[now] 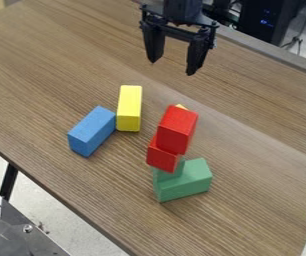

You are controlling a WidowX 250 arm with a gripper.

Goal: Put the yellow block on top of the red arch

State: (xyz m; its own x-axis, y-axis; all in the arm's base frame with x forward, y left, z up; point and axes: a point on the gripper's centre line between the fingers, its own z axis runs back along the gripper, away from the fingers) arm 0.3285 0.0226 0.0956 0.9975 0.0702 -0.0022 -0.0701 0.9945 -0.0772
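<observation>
The gripper (174,66) hangs at the top centre, beyond the blocks, with its two fingers wide apart and nothing between them. A yellow block (129,107) lies on the table left of the stack. Two red pieces, an upper one (177,129) and a lower one (162,157), are in the stack near the centre. Neither shows a clear arch shape from here, so I cannot tell which is the red arch. Behind the upper red piece peeks a small yellow corner (181,106), mostly hidden.
A blue block (92,131) lies against or very near the yellow block's left side. A green piece (186,180) is at the bottom of the stack, below the red pieces. The wooden table (262,205) has its near edge running diagonally across the lower left.
</observation>
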